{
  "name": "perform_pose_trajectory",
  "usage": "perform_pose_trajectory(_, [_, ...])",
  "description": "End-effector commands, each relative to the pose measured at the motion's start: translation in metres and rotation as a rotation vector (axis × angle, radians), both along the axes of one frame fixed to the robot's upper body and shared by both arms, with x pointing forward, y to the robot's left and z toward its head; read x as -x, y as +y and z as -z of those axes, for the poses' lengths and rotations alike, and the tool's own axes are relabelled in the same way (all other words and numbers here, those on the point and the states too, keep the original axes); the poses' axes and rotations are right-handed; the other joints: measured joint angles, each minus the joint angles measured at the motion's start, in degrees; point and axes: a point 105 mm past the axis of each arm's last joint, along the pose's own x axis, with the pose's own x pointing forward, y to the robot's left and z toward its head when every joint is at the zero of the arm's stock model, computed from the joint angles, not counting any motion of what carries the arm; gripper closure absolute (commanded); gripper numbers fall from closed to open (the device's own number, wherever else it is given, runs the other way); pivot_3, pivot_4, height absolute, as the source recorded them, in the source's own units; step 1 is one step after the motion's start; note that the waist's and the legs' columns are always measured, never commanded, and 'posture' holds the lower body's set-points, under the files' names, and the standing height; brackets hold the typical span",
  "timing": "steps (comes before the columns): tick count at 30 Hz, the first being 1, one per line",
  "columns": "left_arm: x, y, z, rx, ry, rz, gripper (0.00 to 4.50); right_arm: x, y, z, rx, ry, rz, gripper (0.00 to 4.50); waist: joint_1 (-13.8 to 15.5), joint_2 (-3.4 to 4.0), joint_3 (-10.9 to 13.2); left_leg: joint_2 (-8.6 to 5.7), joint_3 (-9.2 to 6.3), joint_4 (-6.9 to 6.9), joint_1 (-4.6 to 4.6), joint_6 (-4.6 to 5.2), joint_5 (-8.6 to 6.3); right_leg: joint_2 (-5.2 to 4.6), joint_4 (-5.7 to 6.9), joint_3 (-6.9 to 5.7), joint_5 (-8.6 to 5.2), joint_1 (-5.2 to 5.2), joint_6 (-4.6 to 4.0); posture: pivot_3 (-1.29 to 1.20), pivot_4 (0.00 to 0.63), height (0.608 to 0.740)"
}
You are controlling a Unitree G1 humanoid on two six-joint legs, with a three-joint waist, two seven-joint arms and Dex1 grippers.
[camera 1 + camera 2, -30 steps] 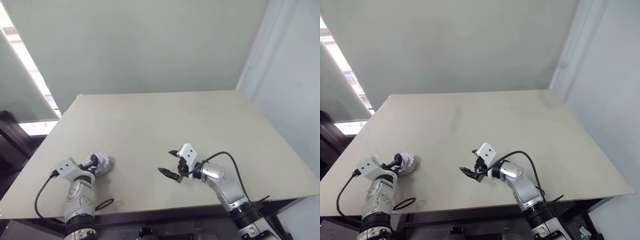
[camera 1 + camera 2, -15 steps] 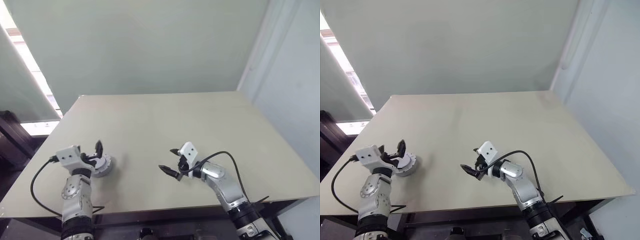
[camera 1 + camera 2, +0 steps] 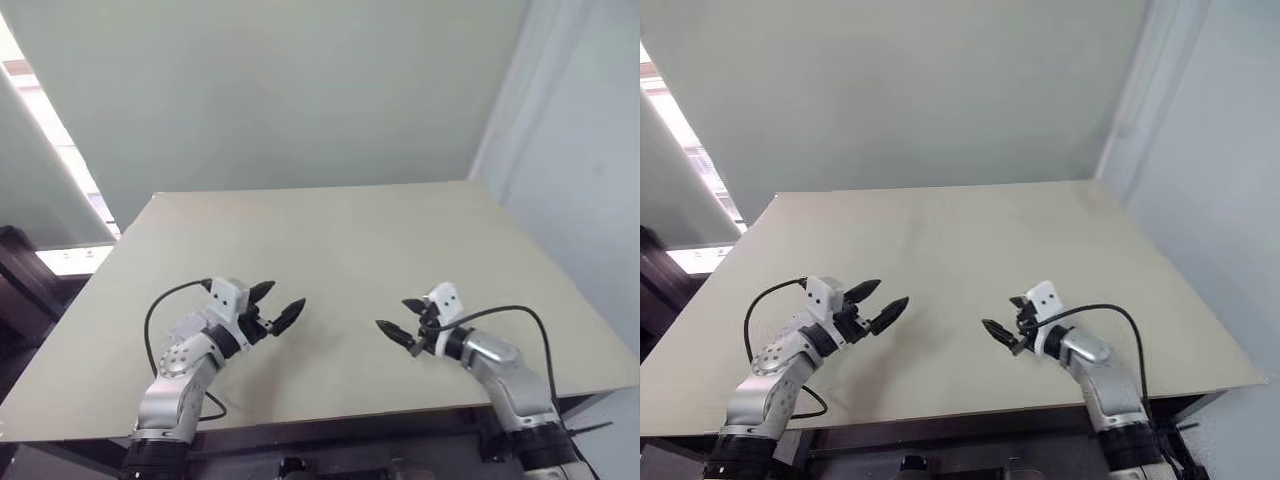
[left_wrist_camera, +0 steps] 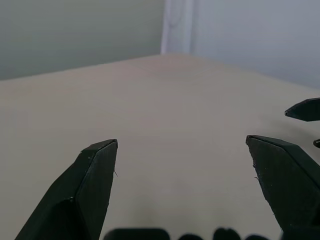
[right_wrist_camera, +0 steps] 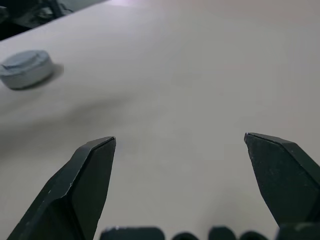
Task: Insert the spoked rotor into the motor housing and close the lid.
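Prob. a lab: bare beige table (image 3: 330,240), plain walls (image 3: 270,90).

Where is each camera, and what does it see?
Left eye, right eye: on the head, looking down at the table; both arms show, left fingers and right fingers open.
Left wrist: on the left arm, looking past its fingers at the table and a right fingertip.
Right wrist: on the right arm, past its fingers at a grey disc.
All share the table.

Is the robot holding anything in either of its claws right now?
No. The left gripper and right gripper are both open and empty above the table.
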Motion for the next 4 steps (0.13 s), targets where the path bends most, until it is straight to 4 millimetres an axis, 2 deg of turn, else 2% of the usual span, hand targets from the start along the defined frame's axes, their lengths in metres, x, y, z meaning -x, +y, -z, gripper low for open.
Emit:
perform_pose_trajectory(1, [0.0002,0.0001,-0.0039,-0.001,-0.013,0.016,0.09,0.0013,-0.0013,-0.0173,-0.019,-0.064,0.016,0.0,0.01,0.05,0.03,0.02,0.0,0.0,0.01,0.0,0.0,0.01,0.01,0.0,-0.01,0.0,-0.02,0.0,0.0,0.74])
perform_pose_trajectory(4, [-0.0017,0.0009,-0.0023,0.009,-0.008,0.008,0.09,0.0043,-0.0028,-0.0166,-0.018,-0.064,0.028,0.0,0.15,0.09,0.06,0.01,0.0,0.03,0.01,0.0,0.01,0.02,0.01,0.0,-0.02,0.02,-0.04,0.0,0.0,0.74])
